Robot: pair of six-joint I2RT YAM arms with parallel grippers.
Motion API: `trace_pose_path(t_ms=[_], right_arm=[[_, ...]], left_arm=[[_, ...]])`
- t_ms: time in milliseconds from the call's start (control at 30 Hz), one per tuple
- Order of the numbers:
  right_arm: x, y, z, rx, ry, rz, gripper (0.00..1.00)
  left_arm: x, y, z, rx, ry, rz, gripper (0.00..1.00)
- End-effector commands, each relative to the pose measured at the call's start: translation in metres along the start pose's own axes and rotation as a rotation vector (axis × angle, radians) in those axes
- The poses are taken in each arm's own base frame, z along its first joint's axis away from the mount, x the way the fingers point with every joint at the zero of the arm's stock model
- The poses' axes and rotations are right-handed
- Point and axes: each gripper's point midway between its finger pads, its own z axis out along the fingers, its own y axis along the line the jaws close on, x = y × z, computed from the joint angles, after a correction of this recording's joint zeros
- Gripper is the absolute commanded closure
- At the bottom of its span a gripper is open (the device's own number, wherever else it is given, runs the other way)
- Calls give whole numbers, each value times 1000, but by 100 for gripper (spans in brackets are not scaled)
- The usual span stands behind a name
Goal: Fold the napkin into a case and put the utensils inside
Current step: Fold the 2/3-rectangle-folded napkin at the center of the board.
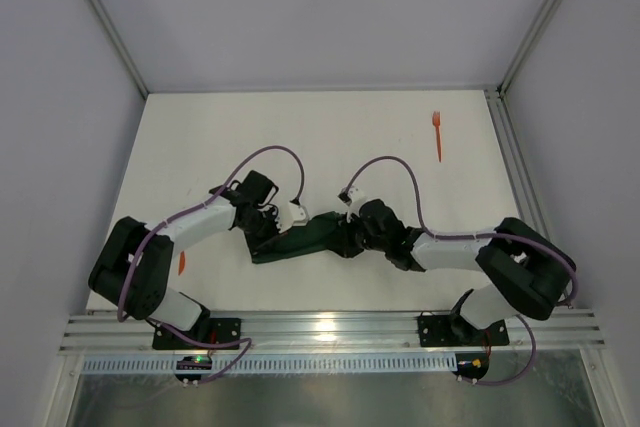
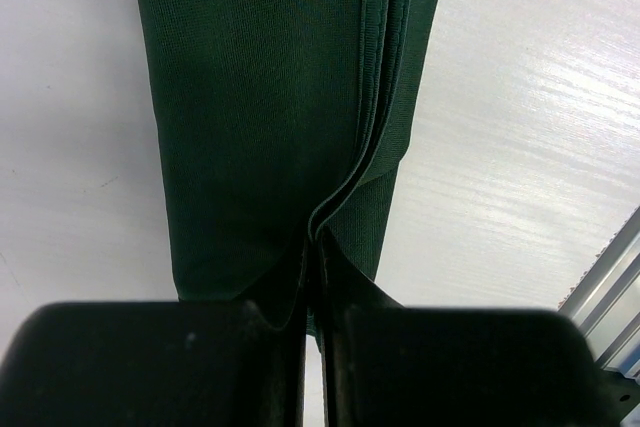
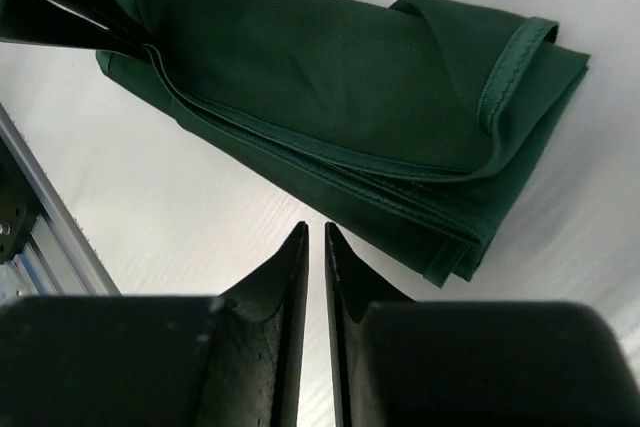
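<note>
Napkin [image 1: 300, 237], one, lies folded; two orange utensils [image 1: 437, 135] lie apart.

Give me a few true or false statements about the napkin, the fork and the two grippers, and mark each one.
1. The left gripper is clamped on an edge of the napkin. True.
2. The right gripper grips the napkin too. False: nothing sits between its jaws, and the cloth lies beyond its fingertips.
3. The orange fork is tucked inside the napkin. False: it lies on the bare table, far right, apart from the cloth.
4. The napkin is folded into several layers. True.
</note>
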Motion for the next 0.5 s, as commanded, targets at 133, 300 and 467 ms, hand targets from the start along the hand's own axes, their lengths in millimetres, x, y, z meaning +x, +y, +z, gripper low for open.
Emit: trace_pose_path(t_ms=[133,300,467], right_arm=[[-4,10,33,-83,-41,135,90],[13,-8,42,-9,-6,193,92],[8,-22,52,39,-14,256,94]], left_arm=[[-5,1,-1,-3,-27,-7,100],[-9,-1,-5,0,-44,1,100],[-14,-2,-13,-9,-66,28,100]])
